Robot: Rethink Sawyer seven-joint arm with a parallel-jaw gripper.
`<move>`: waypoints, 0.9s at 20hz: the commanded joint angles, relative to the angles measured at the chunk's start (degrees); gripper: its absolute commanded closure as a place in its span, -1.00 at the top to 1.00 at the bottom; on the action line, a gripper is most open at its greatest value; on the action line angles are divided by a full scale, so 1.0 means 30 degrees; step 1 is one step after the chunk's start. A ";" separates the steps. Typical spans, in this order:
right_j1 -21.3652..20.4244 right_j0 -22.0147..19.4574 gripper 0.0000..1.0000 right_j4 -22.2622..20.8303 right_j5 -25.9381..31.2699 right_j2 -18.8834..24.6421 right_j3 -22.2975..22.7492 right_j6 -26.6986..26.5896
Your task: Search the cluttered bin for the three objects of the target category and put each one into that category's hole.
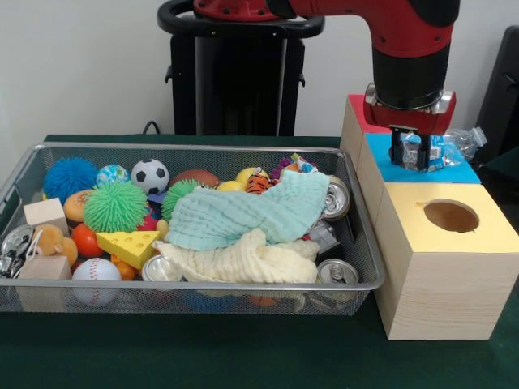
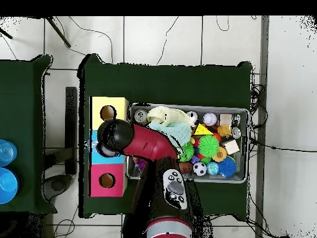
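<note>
Bottle clamped in gripper fingers above blue-top box

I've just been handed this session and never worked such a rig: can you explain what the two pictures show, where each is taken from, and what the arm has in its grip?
The machine is a red and black arm on a pedestal. The front view looks across the table at it; the overhead view looks straight down, with its base at the bottom.

On the green table stands a wire-mesh bin full of balls, wooden blocks, a toy cheese wedge, silver cans and two cloths. Beside it are three wooden boxes: yellow-top box nearest the front camera, blue-top box in the middle, red-top box behind.

The gripper is over the blue-top box, shut on a clear plastic bottle with a blue-and-white label. That box's hole is hidden beneath it.
</note>
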 commanded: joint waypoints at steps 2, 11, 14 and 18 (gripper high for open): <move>0.1057 -0.0841 -1.00 0.0794 -0.3357 0.0536 0.1561 0.3813; 0.0698 -0.1929 -1.00 0.0610 -0.5644 0.1847 0.3678 0.2534; 0.0658 -0.1997 -1.00 0.0151 -0.5676 0.1858 0.3924 0.2307; 0.0640 -0.2247 -1.00 -0.0330 -0.5799 0.2041 0.4293 0.1919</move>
